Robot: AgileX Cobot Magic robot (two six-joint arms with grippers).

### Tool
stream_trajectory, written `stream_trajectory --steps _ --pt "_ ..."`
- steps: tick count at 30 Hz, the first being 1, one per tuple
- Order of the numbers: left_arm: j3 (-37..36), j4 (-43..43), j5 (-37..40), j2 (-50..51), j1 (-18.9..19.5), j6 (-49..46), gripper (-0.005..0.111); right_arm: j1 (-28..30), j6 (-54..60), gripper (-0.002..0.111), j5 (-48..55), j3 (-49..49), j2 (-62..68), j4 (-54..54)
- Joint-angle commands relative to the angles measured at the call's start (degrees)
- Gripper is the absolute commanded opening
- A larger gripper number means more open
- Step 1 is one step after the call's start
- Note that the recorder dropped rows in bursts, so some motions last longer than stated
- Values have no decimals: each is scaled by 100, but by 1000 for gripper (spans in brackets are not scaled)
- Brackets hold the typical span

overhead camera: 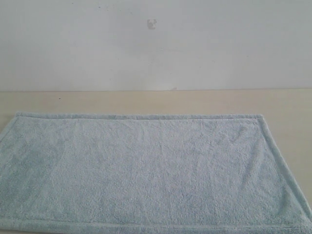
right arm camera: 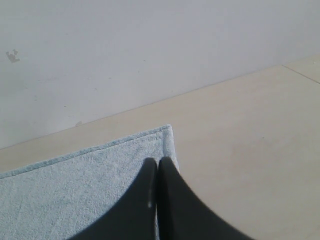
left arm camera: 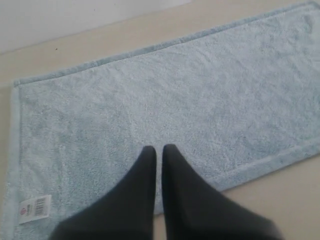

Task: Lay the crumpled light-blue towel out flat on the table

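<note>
1. Worktop (overhead camera: pixel 146 101): pale beige and wide, running back to a white wall (overhead camera: pixel 146 44). A bare strip shows beyond the towel and to its right.
2. Towel (overhead camera: pixel 146 170): light blue. It lies open as a full rectangle on the worktop, taking up most of the near part of the exterior view. The pile looks even, with no folds or ridges. The hem runs straight along the far, right and near edges. The left edge is cut off by the frame in that view, but the left wrist view shows that end flat too.
3. Left gripper (left arm camera: pixel 159 150): tips pressed together and holding nothing. It is held high, short of the towel's near hem. It is not touching the cloth.
4. Right gripper (right arm camera: pixel 157 162): tips together and empty, held high, back from the towel. It is not touching the cloth either.
5. Label (left arm camera: pixel 35 208): small and white, lying face up near a corner hem.
6. Step in hand, my reading: the spreading looks done, and this is the final check stage.
7. Next move, my reading: both arms should stay clear of the cloth. Any sideways drag could catch the pile and wrinkle a corner.
</note>
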State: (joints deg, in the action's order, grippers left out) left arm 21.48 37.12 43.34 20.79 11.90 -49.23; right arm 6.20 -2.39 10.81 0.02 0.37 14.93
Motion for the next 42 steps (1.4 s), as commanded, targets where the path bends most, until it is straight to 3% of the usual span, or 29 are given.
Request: stream_trajectory --steps 1,9,17,23,29,32,42 --pt "-83 -139 -230 -214 -46 -122 4 7 -10 0 -24 -2 -37 -15" --pt "-73 123 -1036 -506 -46 -122 4 7 -10 0 -24 -2 -37 -15" --pt "-73 168 -1128 -569 -46 -181 4 7 -10 0 -24 -2 -37 -15" --pt "-73 701 -1859 -989 -46 -181 4 7 -10 0 -24 -2 -37 -15" --pt "-73 299 -2270 -1279 -46 -96 4 7 -10 0 43 -2 -37 -15" --pt "-73 252 -2562 -1304 -46 397 4 7 -10 0 57 -2 -37 -15" --pt "-141 -1007 -3093 -1304 -46 3553 4 7 -10 0 57 -2 -37 -15"
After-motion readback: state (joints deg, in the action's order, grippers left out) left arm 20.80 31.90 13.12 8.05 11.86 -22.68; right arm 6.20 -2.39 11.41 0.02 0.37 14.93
